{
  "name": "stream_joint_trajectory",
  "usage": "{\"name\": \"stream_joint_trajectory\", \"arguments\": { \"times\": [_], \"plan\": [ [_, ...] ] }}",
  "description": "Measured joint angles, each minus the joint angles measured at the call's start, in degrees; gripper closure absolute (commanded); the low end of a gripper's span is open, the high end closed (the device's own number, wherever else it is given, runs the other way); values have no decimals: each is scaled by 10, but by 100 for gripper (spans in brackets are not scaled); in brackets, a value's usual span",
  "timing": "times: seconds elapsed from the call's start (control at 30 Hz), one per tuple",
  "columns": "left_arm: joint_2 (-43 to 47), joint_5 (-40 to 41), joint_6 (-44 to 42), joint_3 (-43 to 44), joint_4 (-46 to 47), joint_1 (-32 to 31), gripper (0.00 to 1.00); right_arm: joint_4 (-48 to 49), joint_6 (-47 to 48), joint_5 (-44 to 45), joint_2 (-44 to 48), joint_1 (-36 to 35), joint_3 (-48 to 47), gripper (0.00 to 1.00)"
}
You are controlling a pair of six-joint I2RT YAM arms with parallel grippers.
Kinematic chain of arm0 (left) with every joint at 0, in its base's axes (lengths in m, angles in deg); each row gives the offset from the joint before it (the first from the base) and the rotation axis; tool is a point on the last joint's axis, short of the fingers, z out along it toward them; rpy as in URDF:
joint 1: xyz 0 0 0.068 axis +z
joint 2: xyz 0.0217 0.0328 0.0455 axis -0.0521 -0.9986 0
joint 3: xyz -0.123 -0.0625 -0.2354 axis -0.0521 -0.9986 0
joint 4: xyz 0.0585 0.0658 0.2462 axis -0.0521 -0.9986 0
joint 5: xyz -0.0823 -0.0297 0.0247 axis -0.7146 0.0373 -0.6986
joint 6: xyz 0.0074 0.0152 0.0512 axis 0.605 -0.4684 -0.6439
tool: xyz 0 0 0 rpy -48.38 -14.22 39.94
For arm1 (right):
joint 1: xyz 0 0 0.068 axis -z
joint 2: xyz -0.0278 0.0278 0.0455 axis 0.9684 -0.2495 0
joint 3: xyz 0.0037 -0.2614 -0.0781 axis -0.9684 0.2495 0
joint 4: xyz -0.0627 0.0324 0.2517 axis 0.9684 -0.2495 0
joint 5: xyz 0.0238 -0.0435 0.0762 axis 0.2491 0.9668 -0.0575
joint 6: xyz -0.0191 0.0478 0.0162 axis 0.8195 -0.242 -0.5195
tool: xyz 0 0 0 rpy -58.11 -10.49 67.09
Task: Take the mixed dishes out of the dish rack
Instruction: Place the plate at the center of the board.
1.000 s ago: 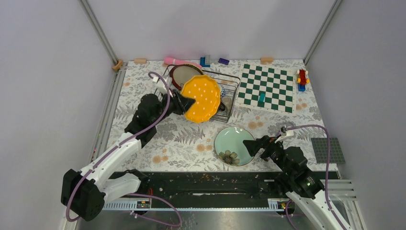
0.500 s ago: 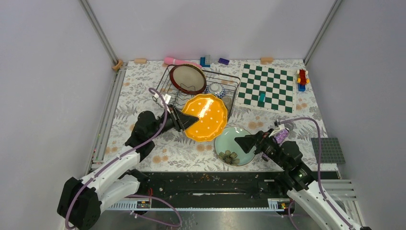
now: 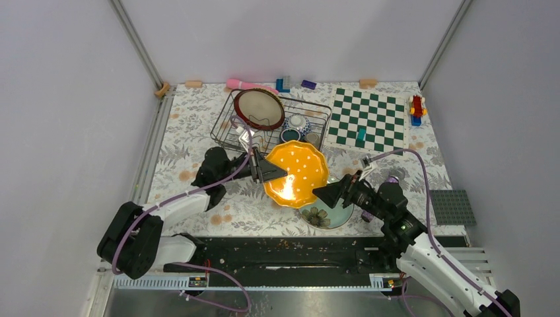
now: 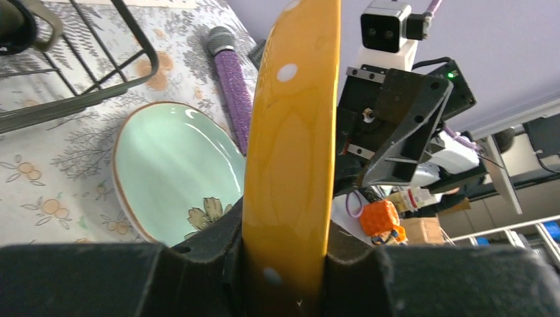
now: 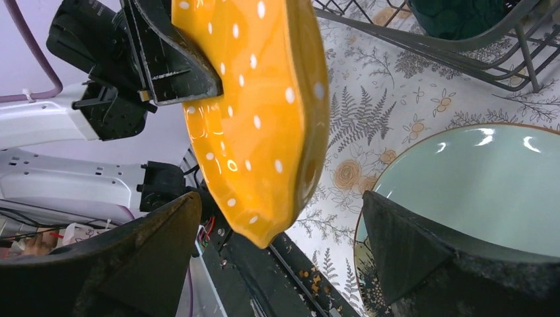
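Left hand (image 3: pixel 267 170): clamped on the near rim of the yellow plate (image 3: pixel 298 173), which it holds clear of the table (image 3: pixel 191 119), tilted toward its edge. The left wrist view confirms both fingers pressed against the plate's faces.

Right hand (image 3: pixel 327 193): fingers spread wide, set to either side of the plate's opposite rim. No contact can be confirmed.

Directly beneath lies the pale green floral plate (image 4: pixel 178 172), flat on the table, with a purple cylinder (image 4: pixel 231 86) just beside it.

Behind, the dish rack (image 3: pixel 224 132) holds the cream plate with dark red rim (image 3: pixel 259 109), the dark green mug (image 3: pixel 289 135), the small patterned bowl (image 3: pixel 297 121) and the small olive cup (image 3: pixel 312 139).

Assessment: unloading of the yellow plate is in hand, at a transfer or set-down stage. The next move likely calls for the right hand to close on the rim before the left lets go, or for a level lowering onto the green plate. Risk: slip from an edge grip.
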State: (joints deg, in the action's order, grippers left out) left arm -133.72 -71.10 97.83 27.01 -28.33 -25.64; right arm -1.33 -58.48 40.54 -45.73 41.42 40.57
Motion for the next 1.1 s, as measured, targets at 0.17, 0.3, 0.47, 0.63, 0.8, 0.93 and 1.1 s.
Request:
{"name": "stream_joint_trajectory", "arguments": {
  "times": [0.17, 0.3, 0.47, 0.63, 0.8, 0.93, 1.1],
  "plan": [
    [-28, -30, 39, 7, 58, -7, 100, 20, -3, 18, -11, 0, 0, 4],
    [-49, -49, 67, 19, 103, -13, 100, 60, -23, 44, -11, 0, 2, 12],
    [-76, -69, 94, 35, 140, -16, 100, 116, -51, 57, -15, 0, 11, 22],
    [-83, -71, 95, 42, 130, -19, 100, 145, -72, 57, -35, 0, 11, 42],
    [-80, -57, 57, 61, 52, -22, 100, 157, -88, 57, -55, 0, 11, 59],
    [-56, -38, 20, 72, -26, -25, 98, 158, -97, 64, -77, 2, 11, 75],
    [-34, -39, 13, 82, -61, -21, 61, 189, -116, 54, -79, 3, 13, 100]
  ]
}}
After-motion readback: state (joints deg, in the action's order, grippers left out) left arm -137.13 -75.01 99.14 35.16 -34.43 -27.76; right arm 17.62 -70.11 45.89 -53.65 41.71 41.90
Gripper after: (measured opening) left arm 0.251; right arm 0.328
